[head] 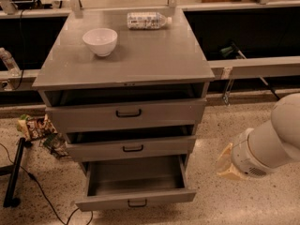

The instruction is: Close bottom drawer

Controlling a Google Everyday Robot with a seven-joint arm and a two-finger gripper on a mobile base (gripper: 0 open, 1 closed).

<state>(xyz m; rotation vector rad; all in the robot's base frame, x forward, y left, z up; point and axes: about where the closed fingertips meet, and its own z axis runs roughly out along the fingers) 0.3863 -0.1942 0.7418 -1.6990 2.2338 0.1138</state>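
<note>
bottom drawer point(136, 182) stood pulled far out, lowest of 3 below the tabletop's point(140, 55) front edge | gripper point(228, 164) hung low beyond the right edge, apart from the drawer; spread or pressed together, could not tell | likely stiff, light, free-sliding; push flat on front by handle point(137, 203)

Our white arm point(276, 130) enters from the right (angled downward), our tool point(227, 165) low at its left end.
</note>
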